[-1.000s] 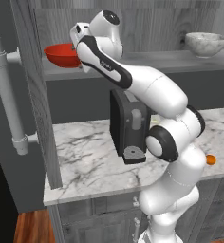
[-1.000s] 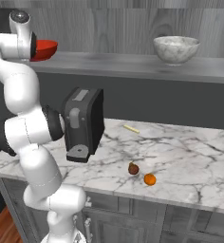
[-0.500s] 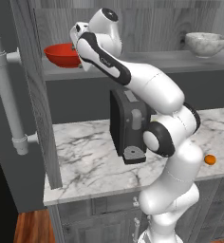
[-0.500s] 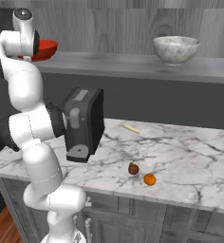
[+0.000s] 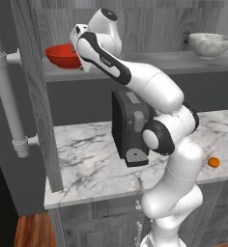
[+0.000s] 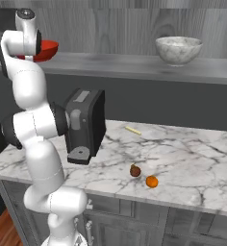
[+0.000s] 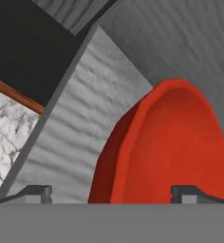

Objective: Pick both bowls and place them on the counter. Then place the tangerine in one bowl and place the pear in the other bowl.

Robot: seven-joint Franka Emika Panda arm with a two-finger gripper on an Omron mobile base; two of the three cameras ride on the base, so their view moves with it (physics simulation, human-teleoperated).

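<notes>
The glossy red bowl (image 5: 62, 54) (image 6: 46, 49) rests at the left end of a grey shelf. In the hand view the red bowl (image 7: 175, 142) is very close, and my gripper (image 7: 111, 193) is open at it. One fingertip (image 7: 38, 191) is outside its wall and the other fingertip (image 7: 185, 191) is over its inside, so the rim lies between the jaws. The marbled bowl (image 5: 210, 43) (image 6: 178, 49) sits at the shelf's right end. On the marble counter (image 6: 197, 153) lie the brown pear (image 6: 134, 170) and the orange tangerine (image 6: 152, 181) (image 5: 213, 162), close together.
A dark boxy appliance (image 6: 84, 124) stands on the counter beside my arm. A grey wooden post (image 5: 38, 106) and a white pipe (image 5: 8, 96) rise left of the shelf (image 6: 134, 67). A small pale stick (image 6: 132, 130) lies on the counter.
The arm's elbow has shifted slightly. The hand stays at the red bowl with its jaws still open. Bowls and fruit have not moved.
</notes>
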